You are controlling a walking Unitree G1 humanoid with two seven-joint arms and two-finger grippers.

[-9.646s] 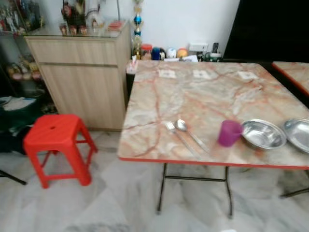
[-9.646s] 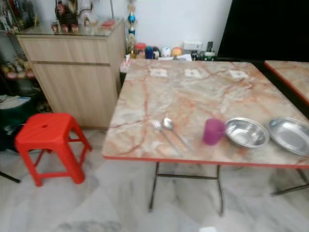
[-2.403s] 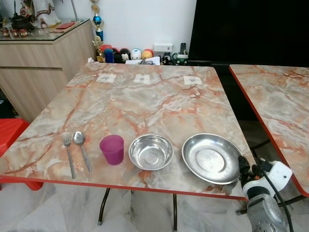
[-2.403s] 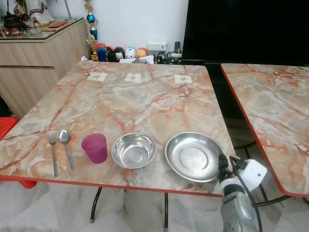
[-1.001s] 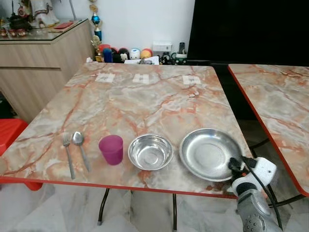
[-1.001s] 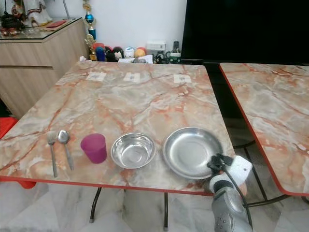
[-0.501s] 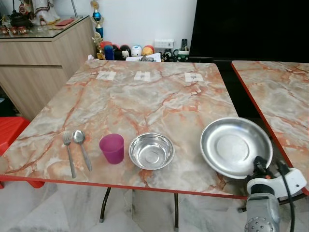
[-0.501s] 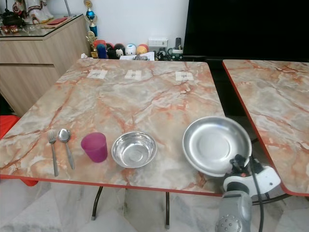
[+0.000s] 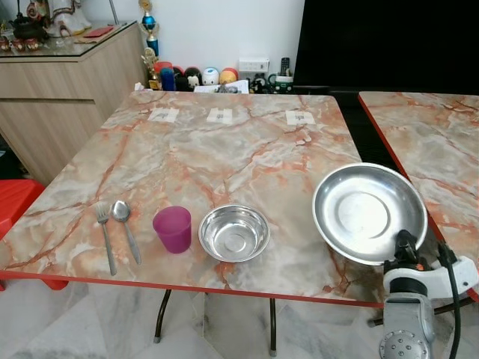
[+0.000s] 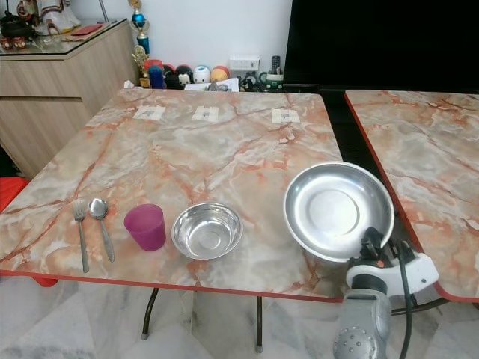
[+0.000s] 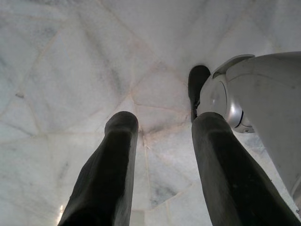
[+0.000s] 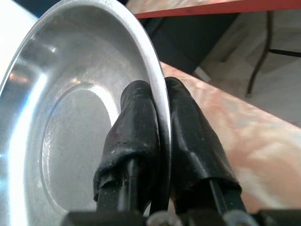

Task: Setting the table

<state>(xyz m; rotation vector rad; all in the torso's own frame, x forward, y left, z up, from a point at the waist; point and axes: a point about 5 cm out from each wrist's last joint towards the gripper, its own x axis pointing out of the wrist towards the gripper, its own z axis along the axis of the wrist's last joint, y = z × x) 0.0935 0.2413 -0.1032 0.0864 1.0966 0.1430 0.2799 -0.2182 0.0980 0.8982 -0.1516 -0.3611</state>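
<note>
A wooden cabinet (image 9: 60, 90) stands beside a red stool (image 9: 16, 206) on marble floor (image 11: 70, 61).

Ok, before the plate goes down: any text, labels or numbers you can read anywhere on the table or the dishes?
Three white paper labels along the table's far edge: printed marks, too small and blurred to read.
Steel plate clamped in the right gripper: no text visible.
Steel bowl, purple cup, fork and spoon: no markings visible.
</note>
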